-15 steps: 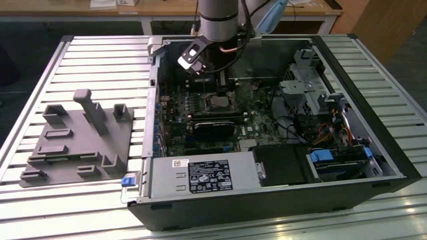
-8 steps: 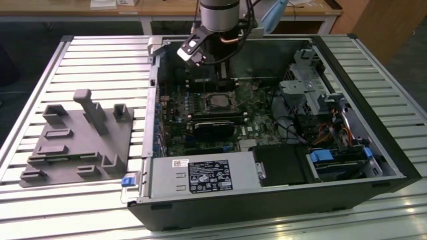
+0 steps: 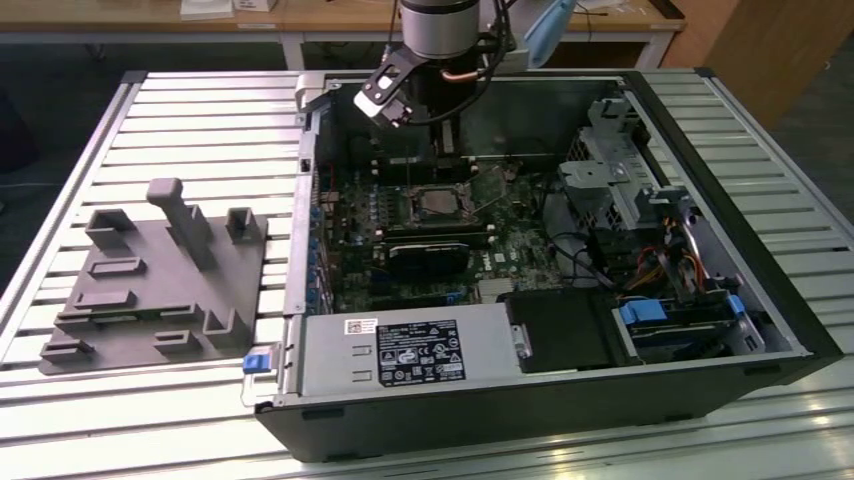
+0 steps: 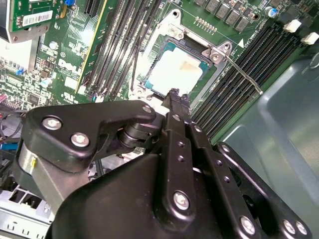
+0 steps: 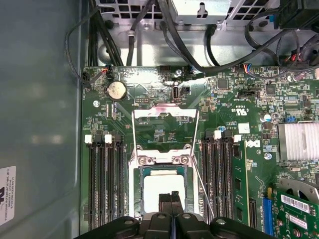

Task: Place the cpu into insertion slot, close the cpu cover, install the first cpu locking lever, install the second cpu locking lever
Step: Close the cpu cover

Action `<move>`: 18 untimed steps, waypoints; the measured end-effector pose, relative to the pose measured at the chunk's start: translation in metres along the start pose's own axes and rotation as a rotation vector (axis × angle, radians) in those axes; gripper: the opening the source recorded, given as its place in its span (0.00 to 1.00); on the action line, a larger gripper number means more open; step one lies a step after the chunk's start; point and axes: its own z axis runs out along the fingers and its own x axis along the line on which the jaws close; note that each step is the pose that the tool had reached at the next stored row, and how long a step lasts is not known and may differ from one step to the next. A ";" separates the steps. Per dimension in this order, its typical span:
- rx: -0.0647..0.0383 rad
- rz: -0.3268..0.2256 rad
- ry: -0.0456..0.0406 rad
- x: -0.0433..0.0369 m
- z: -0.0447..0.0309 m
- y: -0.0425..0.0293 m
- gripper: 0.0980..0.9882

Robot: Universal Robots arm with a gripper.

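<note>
On the exterior view's left a grey moulded holder lies on the slatted metal table, well apart from the work; it is probably a rack for parts. Next comes the open computer case, laid on its side so the green board faces up and the arm can reach straight down. Near the board's middle the chip sits flat in the socket, so the first step looks done. The cover is swung back off the socket on its hinge, its window showing bare board, and a thin wire lever slants free beside it (neither looks latched). The gripper hangs just over the chip's edge with its fingers pressed together and nothing between them, a shape that I judge suits nudging rather than gripping. Toward the exterior view's right the case holds a drive cage and a bundle of cables. Behind the table stands a wooden bench over a dark floor.
</note>
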 end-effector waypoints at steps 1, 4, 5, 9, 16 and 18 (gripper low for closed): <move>0.000 0.000 0.0000 0.0000 0.0000 0.0000 0.01; 0.000 0.000 0.0000 0.0000 -0.0001 0.0000 0.01; 0.000 0.000 -0.0001 0.0000 -0.0002 0.0000 0.01; 0.000 0.000 0.0000 0.0000 -0.0003 0.0000 0.01; 0.000 0.000 -0.0002 -0.0003 -0.0081 0.0008 0.01; 0.000 0.000 -0.0001 -0.0004 -0.0107 0.0011 0.01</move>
